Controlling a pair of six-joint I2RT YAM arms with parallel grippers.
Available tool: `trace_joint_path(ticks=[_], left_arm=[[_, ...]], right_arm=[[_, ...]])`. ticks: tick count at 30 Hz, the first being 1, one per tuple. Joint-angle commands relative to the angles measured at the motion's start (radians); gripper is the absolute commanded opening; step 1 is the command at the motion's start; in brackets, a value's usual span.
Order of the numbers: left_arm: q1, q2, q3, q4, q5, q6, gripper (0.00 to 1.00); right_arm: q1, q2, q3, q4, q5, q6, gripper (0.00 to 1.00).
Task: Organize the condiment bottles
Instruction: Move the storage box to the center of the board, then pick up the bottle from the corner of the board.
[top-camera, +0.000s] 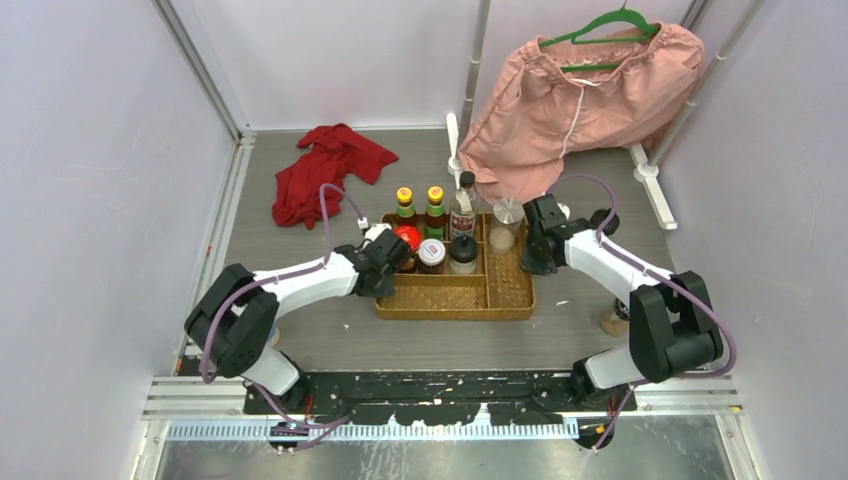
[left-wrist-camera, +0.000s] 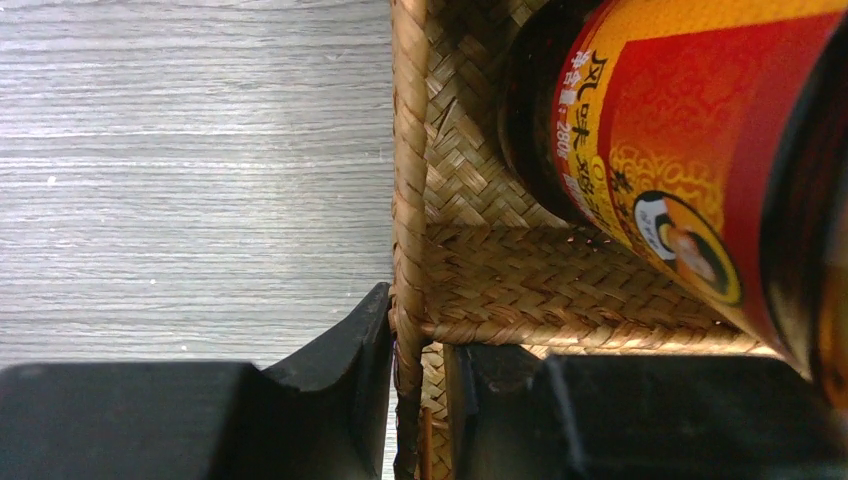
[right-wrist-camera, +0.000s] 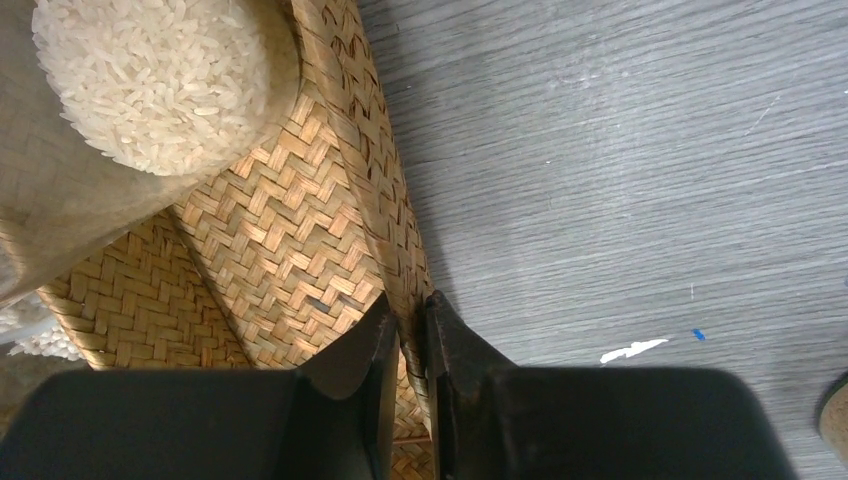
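Note:
Several condiment bottles stand in the woven wicker tray (top-camera: 455, 298): two yellow-capped green-labelled sauces (top-camera: 405, 206) (top-camera: 435, 208), a tall black-capped clear bottle (top-camera: 464, 210), a silver-lidded jar (top-camera: 507, 222), and red- (top-camera: 407, 239), white- (top-camera: 431, 252) and black-lidded (top-camera: 462, 250) jars. My left gripper (top-camera: 385, 264) (left-wrist-camera: 415, 350) is shut on the tray's left wall (left-wrist-camera: 408, 180), beside a red-and-yellow labelled jar (left-wrist-camera: 680, 170). At the opposite side, my right gripper (top-camera: 536, 256) (right-wrist-camera: 410, 335) is shut on the tray's right wall (right-wrist-camera: 385, 210), near a jar of rice (right-wrist-camera: 150, 90).
A red cloth (top-camera: 330, 170) lies at the back left. Pink shorts on a green hanger (top-camera: 585, 95) hang at the back right against a white rack post (top-camera: 474, 70). A small cork-coloured object (top-camera: 612, 322) sits on the table by the right arm.

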Motion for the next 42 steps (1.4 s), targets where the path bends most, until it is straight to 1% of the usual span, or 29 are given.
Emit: trace_joint_path(ticks=[1,5,7,10,11,13,15,16,19,24,26,28,30,32,33,35,39,42], left_arm=[[0.011,0.023,0.069,0.094,-0.004,0.026,0.25],[0.011,0.023,0.093,0.071,-0.007,0.033,0.25],[0.011,0.009,0.099,0.053,-0.005,0.034,0.27],[0.011,-0.035,0.099,0.018,-0.002,0.034,0.31],[0.011,-0.053,0.101,0.0,-0.004,0.033,0.33],[0.011,-0.093,0.102,-0.038,-0.008,0.034,0.39],[0.011,-0.134,0.101,-0.08,-0.013,0.033,0.45],[0.011,-0.154,0.1,-0.099,-0.013,0.032,0.46],[0.011,-0.212,0.099,-0.15,-0.007,0.03,0.47],[0.011,-0.338,0.08,-0.232,-0.013,0.021,0.47],[0.011,-0.395,0.083,-0.28,-0.043,0.022,0.47],[0.011,-0.438,0.105,-0.339,-0.085,0.025,0.48],[0.013,-0.457,0.155,-0.429,-0.144,0.01,0.56],[0.016,-0.463,0.199,-0.525,-0.203,-0.005,0.68],[0.021,-0.468,0.21,-0.541,-0.213,-0.006,0.73],[0.047,-0.487,0.208,-0.553,-0.198,-0.002,0.78],[0.119,-0.558,0.135,-0.476,-0.08,0.026,0.78],[0.126,-0.581,0.102,-0.461,-0.053,0.031,0.78]], right_arm=[[-0.036,0.068,0.028,0.122,-0.007,0.018,0.01],[-0.046,0.081,0.034,0.127,-0.021,0.009,0.02],[-0.048,0.074,0.031,0.124,-0.028,0.008,0.07],[-0.047,0.041,0.02,0.115,-0.032,0.009,0.27],[-0.047,0.026,0.017,0.11,-0.031,0.009,0.38],[-0.048,-0.005,0.013,0.096,-0.03,0.009,0.53],[-0.047,-0.038,0.01,0.077,-0.028,0.009,0.63],[-0.046,-0.056,0.008,0.067,-0.027,0.01,0.69],[-0.046,-0.108,0.008,0.032,-0.021,0.011,0.76],[-0.047,-0.199,0.013,-0.05,0.007,0.007,0.78],[-0.047,-0.231,0.023,-0.094,0.031,0.0,0.8],[-0.047,-0.266,0.033,-0.138,0.087,-0.004,0.8],[-0.049,-0.296,0.046,-0.185,0.146,0.003,0.82],[-0.05,-0.325,0.056,-0.23,0.207,0.028,0.85],[-0.053,-0.338,0.057,-0.246,0.23,0.039,0.87],[-0.07,-0.372,0.058,-0.265,0.265,0.058,0.88],[-0.138,-0.402,0.094,-0.277,0.285,0.034,0.88],[-0.208,-0.358,0.141,-0.259,0.272,-0.015,0.88]])
